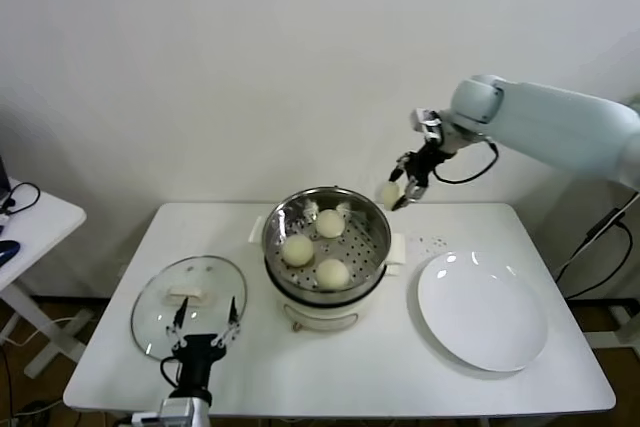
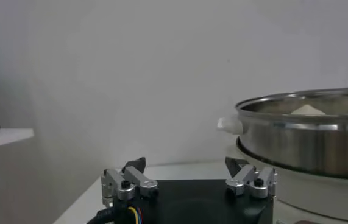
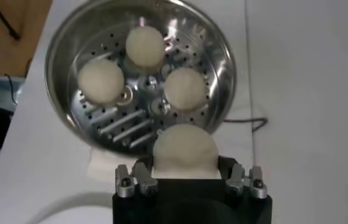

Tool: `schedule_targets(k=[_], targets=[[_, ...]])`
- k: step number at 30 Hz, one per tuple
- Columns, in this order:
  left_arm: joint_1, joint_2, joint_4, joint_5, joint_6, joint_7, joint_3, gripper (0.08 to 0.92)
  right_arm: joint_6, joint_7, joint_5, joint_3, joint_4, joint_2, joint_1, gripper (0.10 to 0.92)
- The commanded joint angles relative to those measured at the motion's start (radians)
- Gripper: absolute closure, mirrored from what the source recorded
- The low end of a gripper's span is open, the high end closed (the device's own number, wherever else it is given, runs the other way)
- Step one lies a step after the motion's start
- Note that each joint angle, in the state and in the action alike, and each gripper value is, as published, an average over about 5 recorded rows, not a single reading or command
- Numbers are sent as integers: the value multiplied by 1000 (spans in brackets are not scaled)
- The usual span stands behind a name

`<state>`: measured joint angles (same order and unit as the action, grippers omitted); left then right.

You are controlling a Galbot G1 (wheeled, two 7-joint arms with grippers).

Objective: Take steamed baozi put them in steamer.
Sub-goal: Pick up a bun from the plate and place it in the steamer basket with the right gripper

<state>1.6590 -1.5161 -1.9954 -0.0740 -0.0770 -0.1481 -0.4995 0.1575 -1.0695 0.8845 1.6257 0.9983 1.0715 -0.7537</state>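
A: Item one, the right gripper (image 1: 398,190). We log it raised at about two o'clock from the steamer (image 1: 372,249), just outside the rim, jaws pinching the fourth bun (image 1: 391,192).

B: Why held so high?

A: We judge it needs to clear the steel wall before lowering into the bare patch of the perforated floor, seen nearest the gripper in the right wrist view.

B: Item two, the other buns?

A: Three already inside: one (image 1: 330,223) at twelve o'clock, one (image 1: 297,250) at nine, one (image 1: 332,273) at six, spaced apart, probably to leave room.

B: The plate (image 1: 483,312)?

A: At four o'clock of the steamer. The glass lid (image 1: 188,304) lies at eight o'clock. The left gripper (image 1: 205,331) idles over the lid's near edge, jaws spread, holding nothing.

B: Labels or writing?

A: None we can read.
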Motion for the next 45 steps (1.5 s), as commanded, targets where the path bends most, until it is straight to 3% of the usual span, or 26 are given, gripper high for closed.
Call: schedule_targets(k=[1, 45], targets=[[3, 6, -12, 14, -2, 9, -7, 177, 42, 39, 175, 108, -5, 206, -21, 338], [3, 13, 10, 35, -17, 10, -17, 177, 57, 99, 69, 156, 48, 143, 75, 331]])
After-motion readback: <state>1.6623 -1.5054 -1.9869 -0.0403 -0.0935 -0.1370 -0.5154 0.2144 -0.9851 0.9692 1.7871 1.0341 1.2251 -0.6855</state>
